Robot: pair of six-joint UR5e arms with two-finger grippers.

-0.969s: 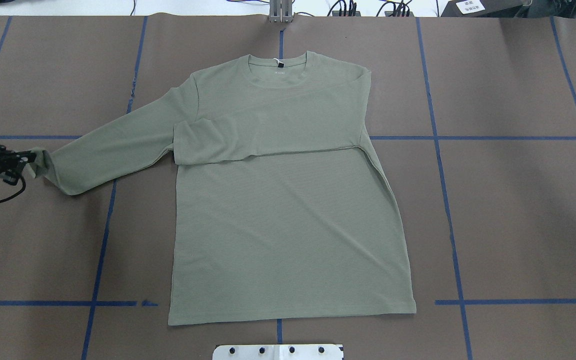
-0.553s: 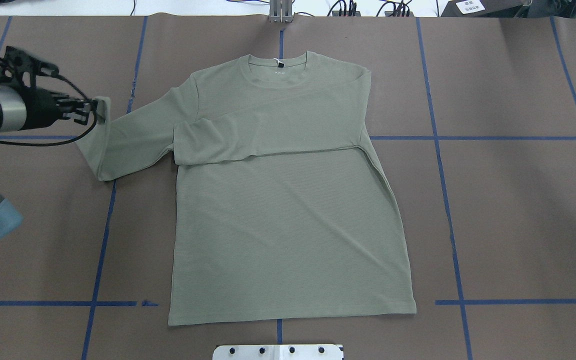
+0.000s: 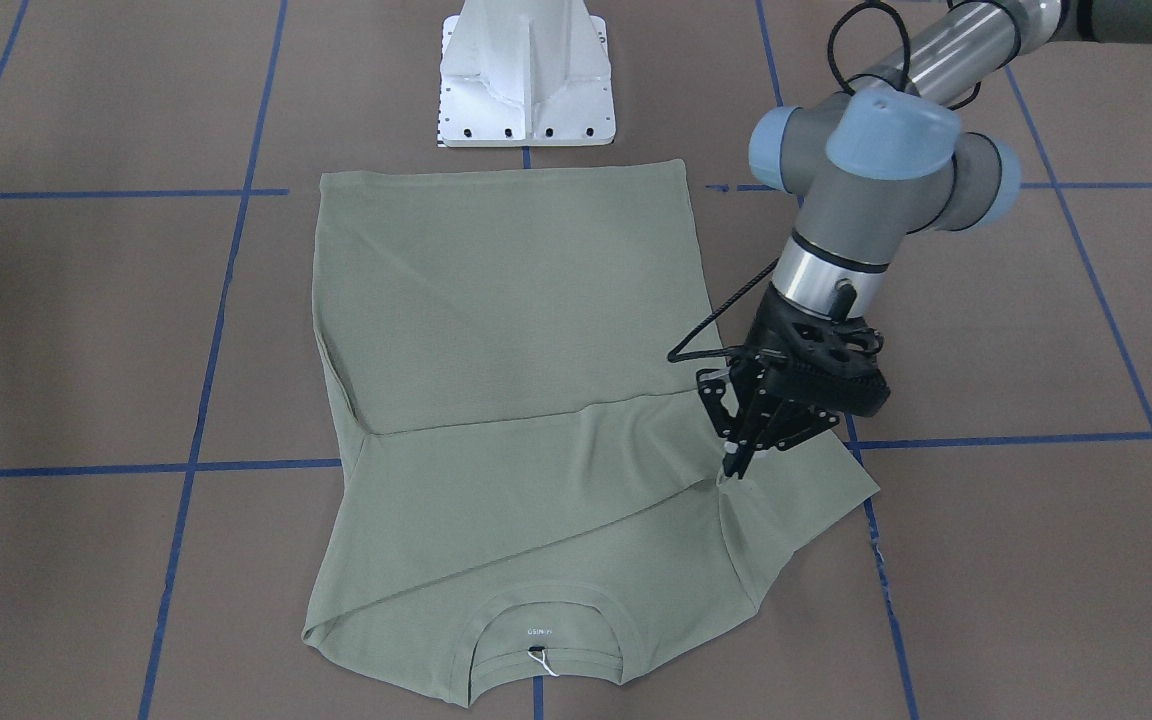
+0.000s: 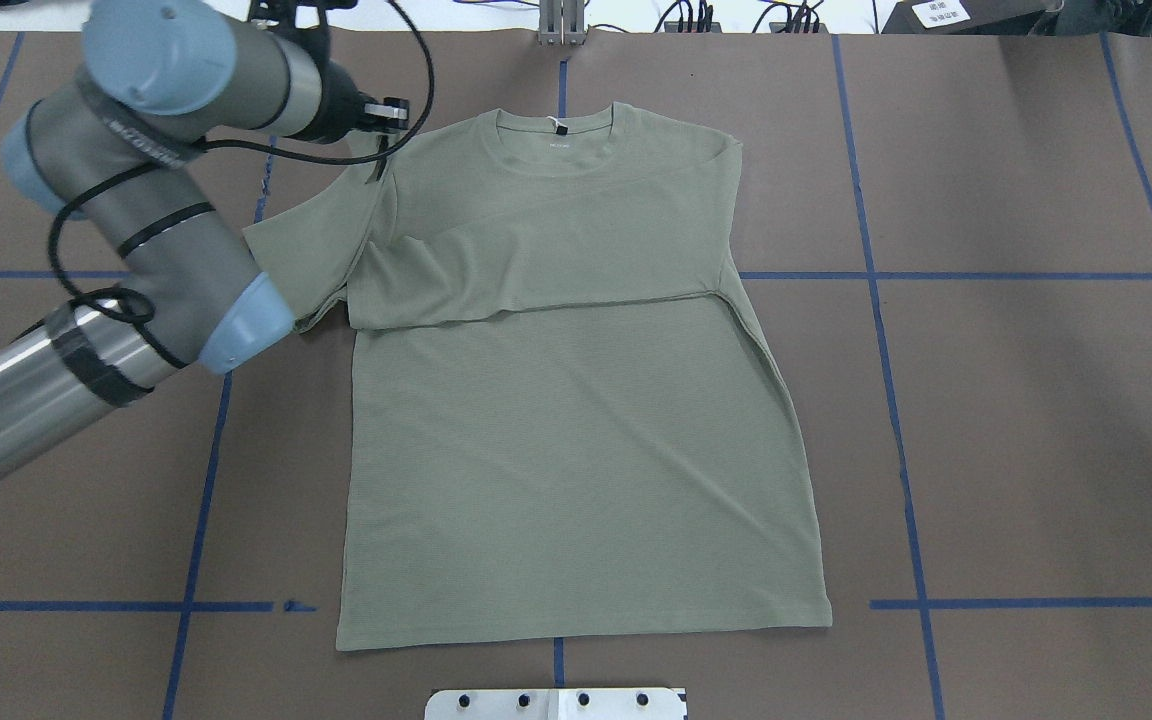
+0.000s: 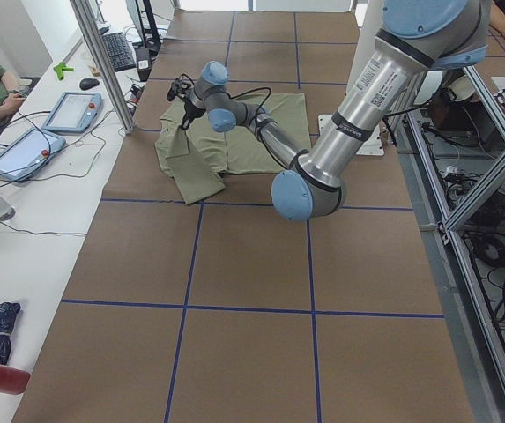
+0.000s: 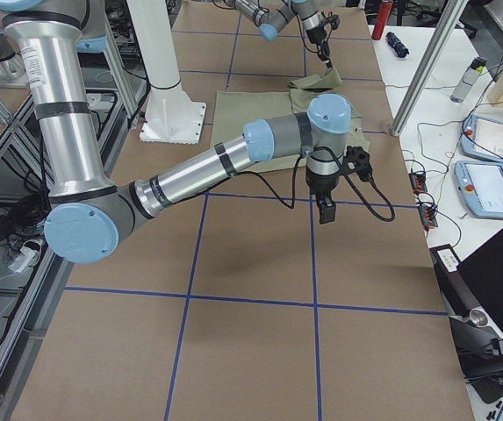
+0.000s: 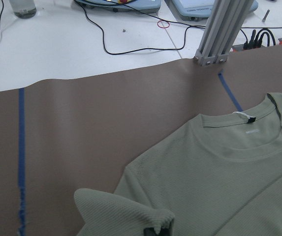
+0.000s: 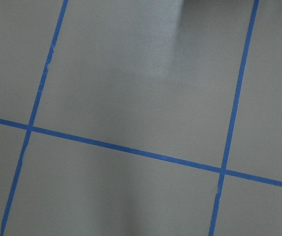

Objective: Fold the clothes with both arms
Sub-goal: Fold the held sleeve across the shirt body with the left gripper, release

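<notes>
The shirt [image 4: 576, 450] lies flat on the brown table [image 4: 1036, 400]. Its hem is nearest the white pedestal base [image 3: 526, 80] and its round neck is at the far end. One sleeve [image 4: 536, 255] is folded across the chest. The other sleeve [image 4: 301, 250] is doubled back toward its own shoulder, and the left gripper [image 3: 733, 468] is clamped on its cuff [image 7: 126, 209] there. The right gripper [image 6: 326, 210] hangs over bare table, well apart from the shirt. It cannot be told whether its jaws are parted or closed.
</notes>
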